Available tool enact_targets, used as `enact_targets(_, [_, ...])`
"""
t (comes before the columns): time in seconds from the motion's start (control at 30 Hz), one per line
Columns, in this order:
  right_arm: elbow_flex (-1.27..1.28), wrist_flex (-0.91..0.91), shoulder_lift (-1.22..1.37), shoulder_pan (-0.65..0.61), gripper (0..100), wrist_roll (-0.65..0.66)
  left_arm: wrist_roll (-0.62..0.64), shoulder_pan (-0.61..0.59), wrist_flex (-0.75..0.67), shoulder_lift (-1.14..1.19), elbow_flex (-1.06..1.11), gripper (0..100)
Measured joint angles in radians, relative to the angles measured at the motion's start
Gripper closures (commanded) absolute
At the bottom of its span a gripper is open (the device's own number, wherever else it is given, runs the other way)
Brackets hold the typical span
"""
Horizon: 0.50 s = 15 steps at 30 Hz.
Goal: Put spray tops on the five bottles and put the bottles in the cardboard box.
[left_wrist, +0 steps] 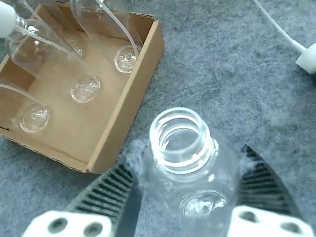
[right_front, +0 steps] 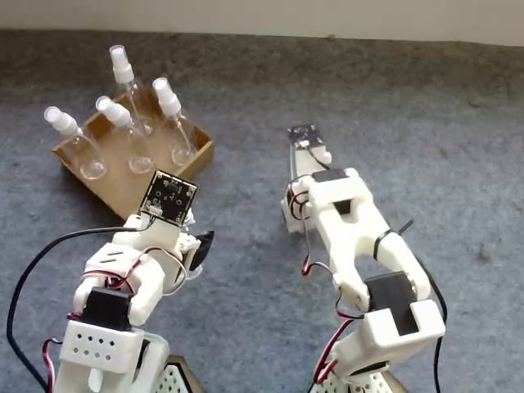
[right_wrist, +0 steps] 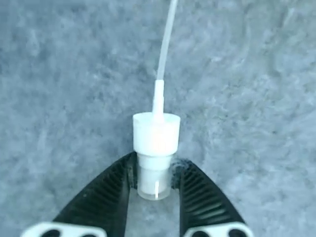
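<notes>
Cardboard box [right_front: 202, 154] sits at the far left of the grey carpet [right_front: 426, 115], open top. Four capped bottles [right_front: 181, 137] stand inside it, all clear, each with a white spray top already on and a thin tube running down inside. Nothing else is in the box; brown floor shows between the bottle bases. My left wrist view looks in over the box wall [left_wrist: 132, 98] and down through the bottles to their round bases. The fifth one, the open bottle [left_wrist: 183, 170], is outside the box, just beside its near corner. It is upright with a bare threaded neck, no top on it and nothing inside. My left claw [left_wrist: 187, 160] is clamped on it about half open, with ribbed black fingers [left_wrist: 116, 190] pressed to both sides of the body. I can't tell whether its base rests on the carpet. My right claw [right_wrist: 156, 165] is well apart from the box, out over mid-carpet. It pinches the loose spray top [right_wrist: 156, 133] by its lower end, jaws nearly together. The white collar is just past the fingertips, and the dip tube [right_wrist: 165, 44] points straight away from me. I can't tell whether that top is touching the carpet. The same top pokes into the edge of my left wrist view [left_wrist: 307, 57]. Counts: one box; five bottles, four in the box and one in my left claw; five spray tops, four fitted and one in my right claw; two arms.
</notes>
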Motion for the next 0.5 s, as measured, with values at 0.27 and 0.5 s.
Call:
enact_targets(0.27, [-0.064, 0.213, -0.199, 0.003, 97.1, 0.187, -0.031, 0.002, 0.023, -0.002, -0.038, 80])
enact_targets(0.5, [-0.041, 0.245, -0.482, -0.012, 97.1, 0.434, -0.034, 0.0, 0.046, -0.002, -0.054, 80])
